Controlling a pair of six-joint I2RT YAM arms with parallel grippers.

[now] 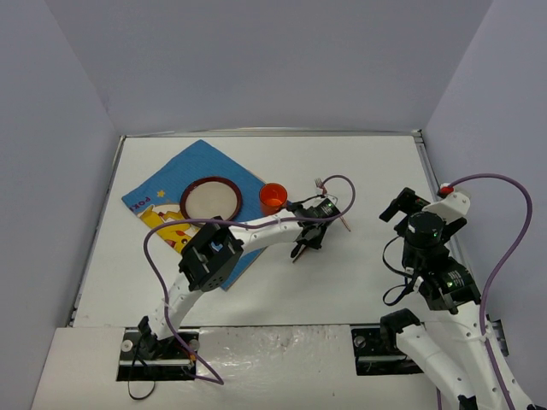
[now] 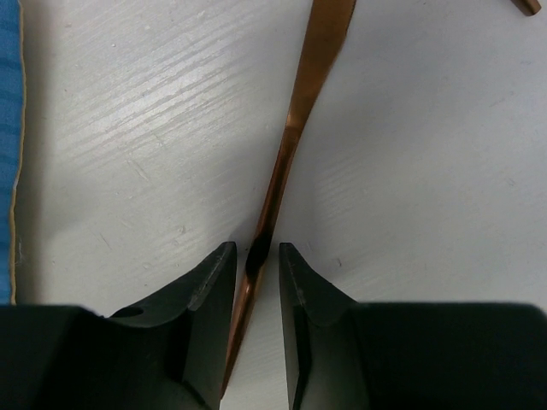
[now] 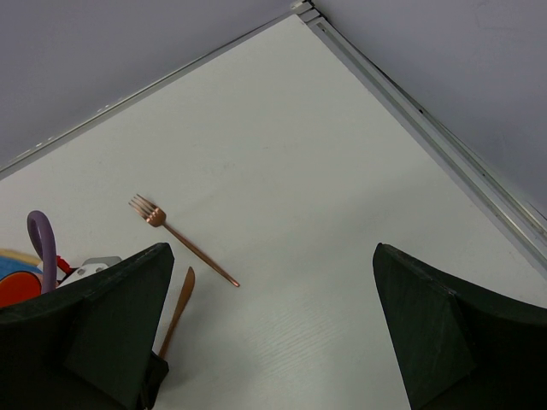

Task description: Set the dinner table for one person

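The white dinner table carries a copper knife and a copper fork lying to the right of the blue placemat. My left gripper is low over the knife's handle. Its fingers stand narrowly apart on either side of the handle, with small gaps showing, and the knife lies on the table. The right wrist view shows the fork and the knife side by side. My right gripper is wide open and empty, raised at the table's right side.
A round plate with a dark red rim sits on the placemat. An orange cup stands at the placemat's right corner. The fork's handle end shows at the left wrist view's top right. Grey walls enclose the table.
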